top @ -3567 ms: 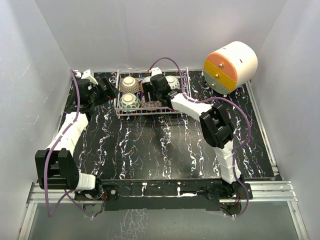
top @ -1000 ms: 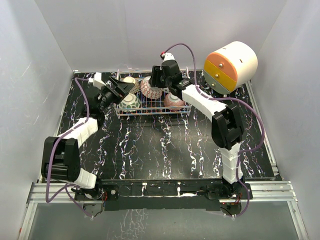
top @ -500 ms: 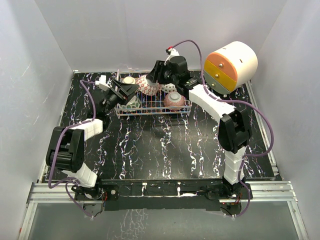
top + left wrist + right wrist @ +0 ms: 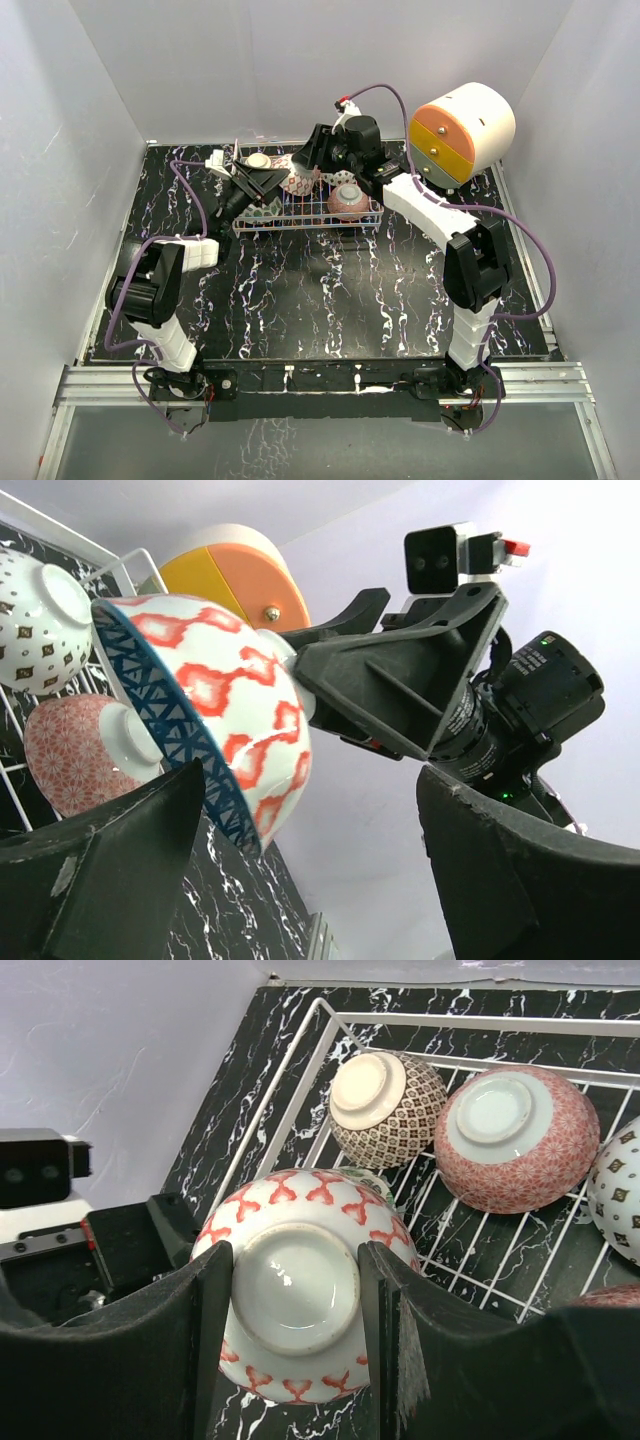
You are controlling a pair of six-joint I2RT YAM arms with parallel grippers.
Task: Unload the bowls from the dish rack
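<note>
My right gripper (image 4: 295, 1272) is shut on the foot ring of a red-and-white bowl (image 4: 300, 1200), holding it tilted above the left part of the dish rack (image 4: 312, 213). In the top view this bowl (image 4: 297, 181) hangs between both grippers. My left gripper (image 4: 310, 870) is open, its wide jaws on either side of the bowl's blue-patterned rim (image 4: 150, 695), not gripping it. In the rack lie a brown dotted bowl (image 4: 387, 1110), a pink bowl (image 4: 515, 1140), a white bowl with diamonds (image 4: 622, 1190) and a partly hidden green bowl (image 4: 372, 1174).
A big white cylinder with an orange-yellow face (image 4: 462, 130) stands at the back right, close to the right arm. The rack's raised wire rail (image 4: 300, 1070) runs near the back wall. White walls enclose the black marbled table (image 4: 300, 300).
The right gripper has lifted the red-and-white bowl out of the rack. The left gripper has come up to the bowl and its jaws have narrowed slightly.
</note>
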